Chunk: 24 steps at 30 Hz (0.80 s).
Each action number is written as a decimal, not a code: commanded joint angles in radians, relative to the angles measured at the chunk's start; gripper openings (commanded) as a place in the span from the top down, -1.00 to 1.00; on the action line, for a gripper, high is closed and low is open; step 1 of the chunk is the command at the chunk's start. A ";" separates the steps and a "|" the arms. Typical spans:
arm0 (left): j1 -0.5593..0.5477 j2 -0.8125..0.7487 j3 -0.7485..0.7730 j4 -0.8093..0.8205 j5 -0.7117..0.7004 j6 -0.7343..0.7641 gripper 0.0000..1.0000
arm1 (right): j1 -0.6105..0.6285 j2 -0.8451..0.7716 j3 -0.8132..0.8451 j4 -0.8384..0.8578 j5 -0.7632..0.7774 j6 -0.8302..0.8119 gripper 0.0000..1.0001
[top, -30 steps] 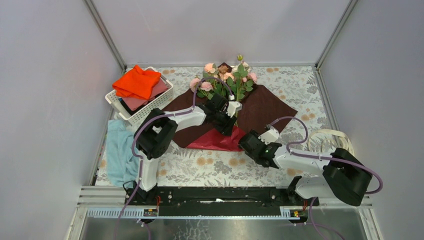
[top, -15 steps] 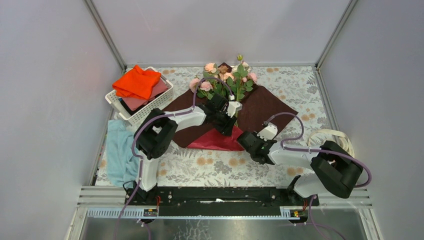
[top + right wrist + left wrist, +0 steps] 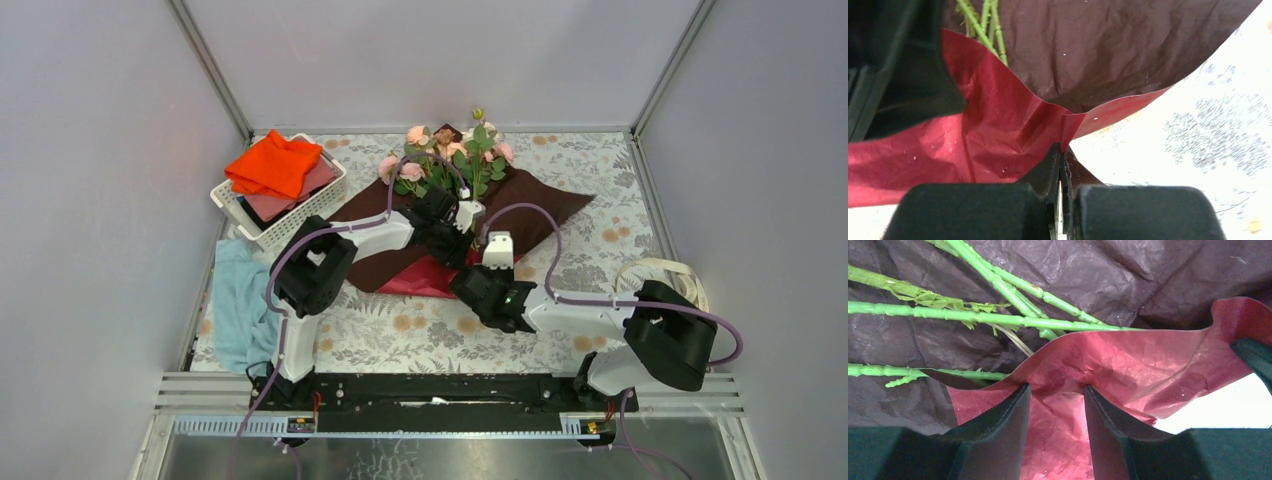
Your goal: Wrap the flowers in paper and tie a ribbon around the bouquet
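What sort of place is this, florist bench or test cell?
Probably a lab test cell: plain grey panel walls, left arm and right arm bolted to one rail, a basket of cloths on a patterned table cover.

The right gripper [image 3: 1062,152] is closed, its fingers pinching a raised fold at the paper [image 3: 998,125] edge. The paper shows its bright red face near the fingers and its dark face beyond. Green stems [image 3: 983,27] lie on the dark face, upper left. An unidentified black part [image 3: 903,75] covers the paper's left portion. Patterned table [image 3: 1208,125] shows on the right.
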 commanded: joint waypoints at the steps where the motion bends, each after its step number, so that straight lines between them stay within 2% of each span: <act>1: 0.022 0.062 -0.004 -0.045 -0.055 0.006 -0.03 | 0.073 0.021 0.045 0.054 0.200 -0.287 1.00; 4: 0.032 0.061 -0.002 -0.055 -0.048 0.013 -0.03 | 0.081 0.019 0.036 0.098 0.161 -0.345 1.00; 8: 0.033 0.018 -0.012 -0.061 0.002 0.043 -0.05 | 0.094 0.005 -0.029 0.284 0.076 -0.452 1.00; 15: 0.031 -0.107 0.036 -0.213 0.115 0.162 -0.26 | 0.094 0.025 -0.028 0.260 0.087 -0.363 1.00; 19: 0.008 -0.181 0.016 -0.218 0.190 0.162 -0.26 | 0.094 0.029 -0.028 0.254 0.094 -0.355 1.00; 24: -0.007 -0.039 0.089 -0.188 0.272 0.063 -0.09 | 0.095 0.047 -0.016 0.256 0.100 -0.384 1.00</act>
